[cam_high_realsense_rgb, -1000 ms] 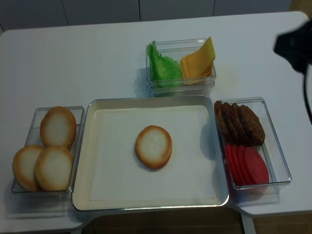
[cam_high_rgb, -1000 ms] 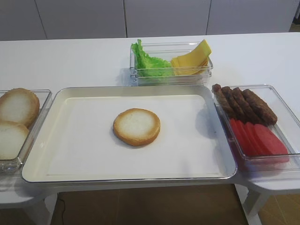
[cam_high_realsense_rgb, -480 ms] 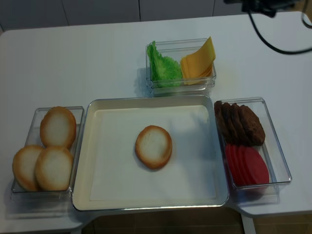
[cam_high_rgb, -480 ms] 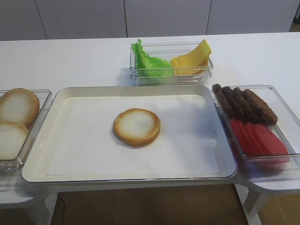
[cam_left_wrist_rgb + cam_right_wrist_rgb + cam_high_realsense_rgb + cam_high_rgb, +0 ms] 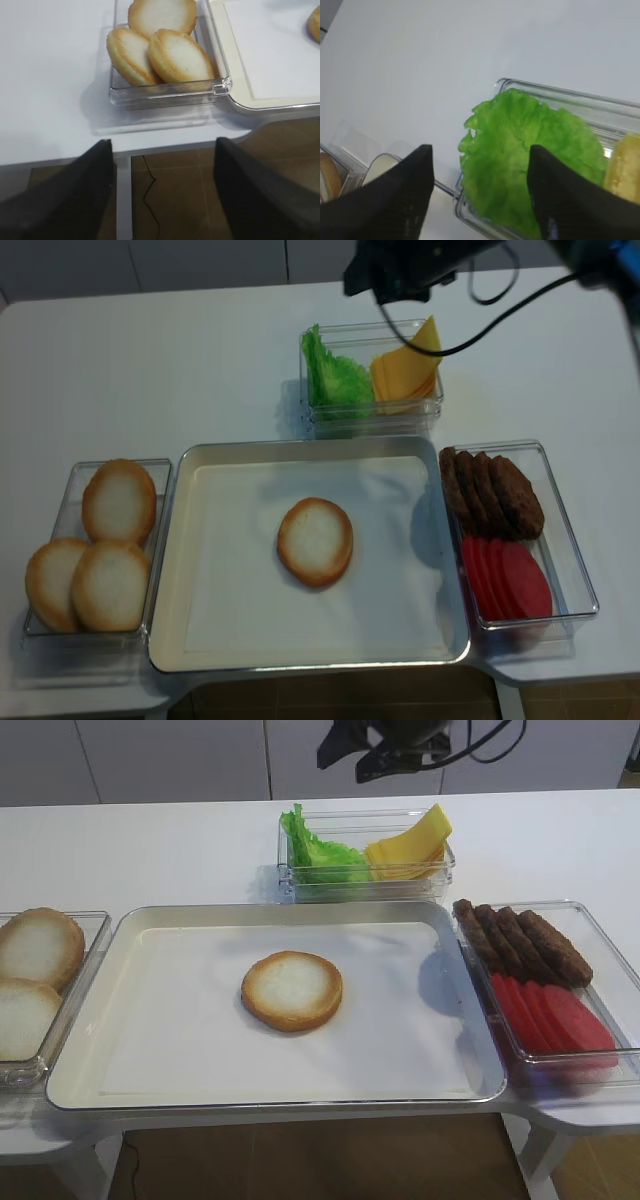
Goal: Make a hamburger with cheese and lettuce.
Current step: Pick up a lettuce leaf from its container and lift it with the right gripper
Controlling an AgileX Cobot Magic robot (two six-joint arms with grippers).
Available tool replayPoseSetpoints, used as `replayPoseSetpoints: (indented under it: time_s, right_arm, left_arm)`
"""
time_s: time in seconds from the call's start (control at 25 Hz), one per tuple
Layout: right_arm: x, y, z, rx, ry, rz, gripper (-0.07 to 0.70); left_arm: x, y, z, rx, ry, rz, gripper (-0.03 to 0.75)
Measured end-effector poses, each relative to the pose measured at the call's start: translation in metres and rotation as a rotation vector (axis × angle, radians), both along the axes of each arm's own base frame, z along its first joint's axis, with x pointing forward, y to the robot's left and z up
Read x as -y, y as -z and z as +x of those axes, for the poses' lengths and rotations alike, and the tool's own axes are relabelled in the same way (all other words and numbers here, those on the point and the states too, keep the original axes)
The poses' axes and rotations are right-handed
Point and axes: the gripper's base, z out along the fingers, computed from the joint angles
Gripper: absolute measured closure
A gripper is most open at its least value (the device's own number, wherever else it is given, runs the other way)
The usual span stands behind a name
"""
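A bun half [image 5: 291, 990] with a toasted rim lies alone in the middle of the white tray [image 5: 150, 1020]; it also shows in the realsense view [image 5: 315, 541]. The green frilly lettuce [image 5: 315, 855] and the yellow cheese [image 5: 410, 845] stack share a clear box behind the tray. My right gripper [image 5: 350, 760] hovers above and behind that box, open and empty. In the right wrist view the right gripper [image 5: 481, 150] has the lettuce [image 5: 535, 155] between its fingers, well below them, with the cheese [image 5: 625, 165] at the right edge. My left gripper [image 5: 164, 145] is open and empty, low past the table's front left edge.
A clear box of spare bun halves [image 5: 160, 50] stands left of the tray [image 5: 100, 550]. A clear box at the right holds brown patties [image 5: 520, 940] and red round slices [image 5: 550, 1015]. White table surface lies all around.
My right arm has swung in from the far right to above the back of the lettuce and cheese box. Nothing on the table has moved.
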Motion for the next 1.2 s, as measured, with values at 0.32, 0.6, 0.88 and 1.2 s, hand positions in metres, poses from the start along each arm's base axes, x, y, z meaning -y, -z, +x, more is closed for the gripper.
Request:
replayPoseSetpoints:
  time_s: [0.32,0.6,0.88,1.2]
  right_arm:
    - [-0.037,0.033,0.008,-0.055,-0.063,0.028,0.185]
    - [-0.042,0.052,0.016,-0.065,-0.043,0.046,0.185]
    - [-0.042,0.051,0.019,-0.039,-0.026,0.044,0.218]
    - [-0.042,0.064,0.023,-0.057,-0.021,0.034,0.269]
  left_arm:
    - [0.000,0.000,0.000,0.000,0.000,0.000,0.247]
    - [0.000,0.000,0.000,0.000,0.000,0.000,0.247]
    - [0.000,0.000,0.000,0.000,0.000,0.000,0.247]
    - [0.000,0.000,0.000,0.000,0.000,0.000,0.247]
